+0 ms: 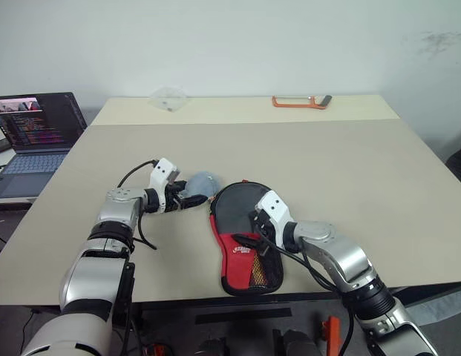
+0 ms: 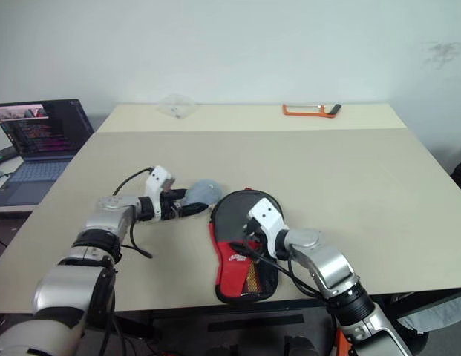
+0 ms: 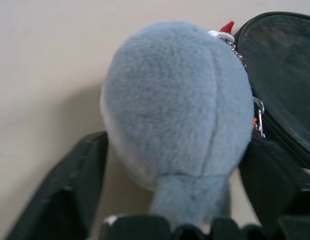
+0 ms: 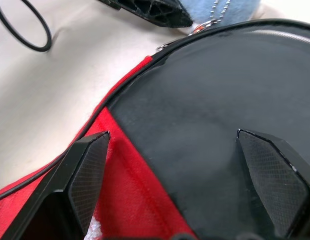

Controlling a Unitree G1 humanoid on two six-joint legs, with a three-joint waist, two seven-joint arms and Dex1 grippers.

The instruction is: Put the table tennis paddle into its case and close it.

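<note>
On the left, the left gripper [image 1: 191, 199] is seen reaching toward a grey-blue plush charm [image 1: 203, 182], which lies between its two black fingers [image 3: 60, 195]; the fingers stand apart on either side of the plush, and whether they already press it cannot be told. The charm is joined by a small metal chain [image 3: 233, 46] to the zipper rim of the case [image 1: 245, 239], just beside the case's round end. The case lies flat near the front edge of the table [image 1: 349, 163], its long axis running from the round black end, farther from the robot, to the red end with the logo at the front edge. The paddle is judged to be inside already, though it cannot be made out. To the right, the right gripper [image 1: 256, 222] is held wide open over the middle of the case, nothing gripped. The zipper end lies nearer the left gripper, so the closing pull is judged to fall to it, the right steadying.
</note>
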